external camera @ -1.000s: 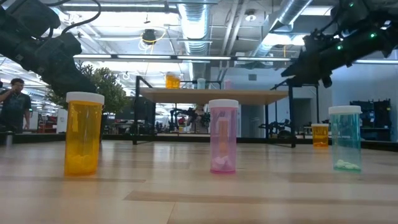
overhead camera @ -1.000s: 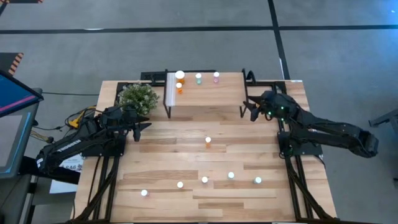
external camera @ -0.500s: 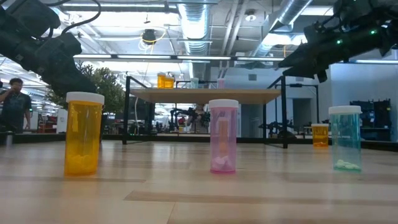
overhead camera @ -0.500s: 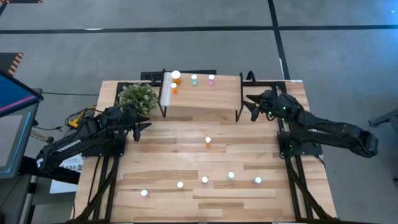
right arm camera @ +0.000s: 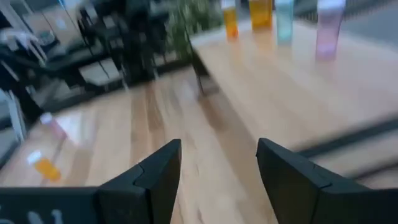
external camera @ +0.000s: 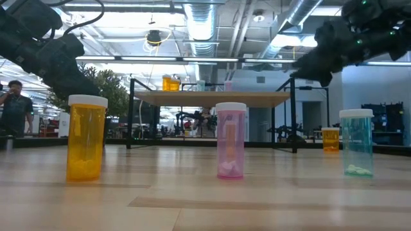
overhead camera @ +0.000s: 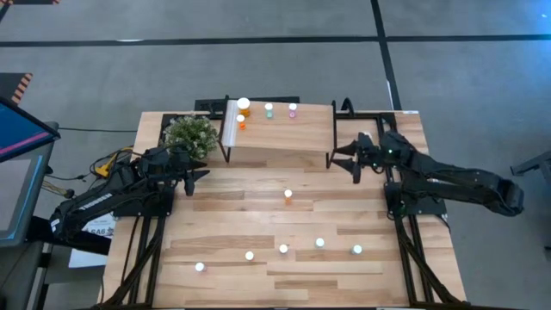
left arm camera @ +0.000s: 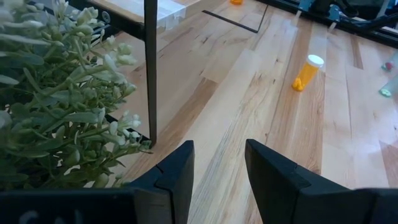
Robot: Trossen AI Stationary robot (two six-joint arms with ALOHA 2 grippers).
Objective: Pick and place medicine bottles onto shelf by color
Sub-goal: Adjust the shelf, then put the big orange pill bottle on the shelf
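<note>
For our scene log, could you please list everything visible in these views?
shelf: one, light wood, black legs, table's far side
bottles on shelf: four, two orange, one green, one pink, along its far edge
mid-table bottle: one, orange
front-row bottles: five, white caps, near edge
plant: one, green, left of shelf
table: one, light wood
person: one, in the room behind
left end effector: dark, open, beside plant
right end effector: dark, open, right of shelf
</note>
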